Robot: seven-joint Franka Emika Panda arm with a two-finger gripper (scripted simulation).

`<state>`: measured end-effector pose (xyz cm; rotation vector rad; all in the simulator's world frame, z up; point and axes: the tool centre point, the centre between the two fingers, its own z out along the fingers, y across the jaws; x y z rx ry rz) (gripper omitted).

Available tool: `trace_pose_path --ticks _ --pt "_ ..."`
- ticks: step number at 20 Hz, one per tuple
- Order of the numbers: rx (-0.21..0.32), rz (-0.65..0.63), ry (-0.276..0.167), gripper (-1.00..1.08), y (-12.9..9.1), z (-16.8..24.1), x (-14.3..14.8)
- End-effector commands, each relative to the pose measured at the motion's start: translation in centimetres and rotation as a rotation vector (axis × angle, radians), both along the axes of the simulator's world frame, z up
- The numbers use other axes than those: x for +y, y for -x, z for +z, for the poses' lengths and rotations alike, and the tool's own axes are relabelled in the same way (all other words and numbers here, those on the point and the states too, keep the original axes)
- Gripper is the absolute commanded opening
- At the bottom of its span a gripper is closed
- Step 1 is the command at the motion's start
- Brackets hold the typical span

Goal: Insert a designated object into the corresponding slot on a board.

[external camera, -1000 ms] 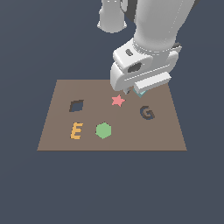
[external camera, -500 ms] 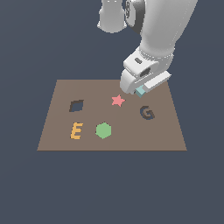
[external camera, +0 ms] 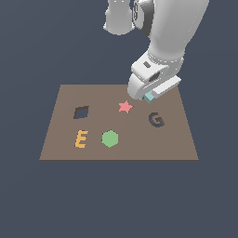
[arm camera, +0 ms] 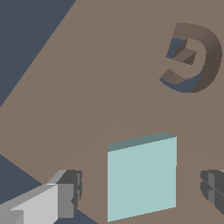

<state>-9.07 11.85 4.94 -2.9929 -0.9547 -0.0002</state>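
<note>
Here I see the gripper (external camera: pixel 149 96) low over the far side of the flat brown board (external camera: pixel 60 144), toward the exterior view's right. In the wrist view its two grey, blocky fingers (arm camera: pixel 65 199) stand wide apart on either side of the pale teal diamond-shaped block (arm camera: pixel 142 177), with a clear gap of brown board showing between each pad and the block's faces, so the hand is spread and not pinching anything. The block reads as a smooth, matte, flat-sided piece with a lighter broad face and a darker narrow edge along one side; from the exterior view only a small teal corner (external camera: pixel 149 97) of it peeks out under the white, glossy hand. I cannot tell whether it rests on the board or hangs just above it.

The board's surface is plain and untextured. Just beside the block lies the dark G-shaped recess (arm camera: pixel 192 57), a sunken letter with shaded inner walls. The pink star (external camera: pixel 125 107) sits near the gripper, toward the exterior view's left of it. Nearer the front are the green hexagon (external camera: pixel 109 138) and the orange E (external camera: pixel 81 139). The dark diamond-shaped slot (external camera: pixel 81 112) is well apart from the block, over on the exterior view's left part of the board, above the E.
</note>
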Motion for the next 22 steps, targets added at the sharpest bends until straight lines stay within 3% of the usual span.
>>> trace_pose_path --ticks 1,10,11,22 --pt "0.0 0.0 0.0 1.0 0.0 -0.1 0.0" --pt "0.0 -0.002 0.0 1.0 0.0 -2.0 0.0" --pt "0.0 -0.002 0.0 -1.0 0.0 -2.0 0.0" --pt "0.0 -0.003 0.0 -1.0 0.0 -1.9 -0.1"
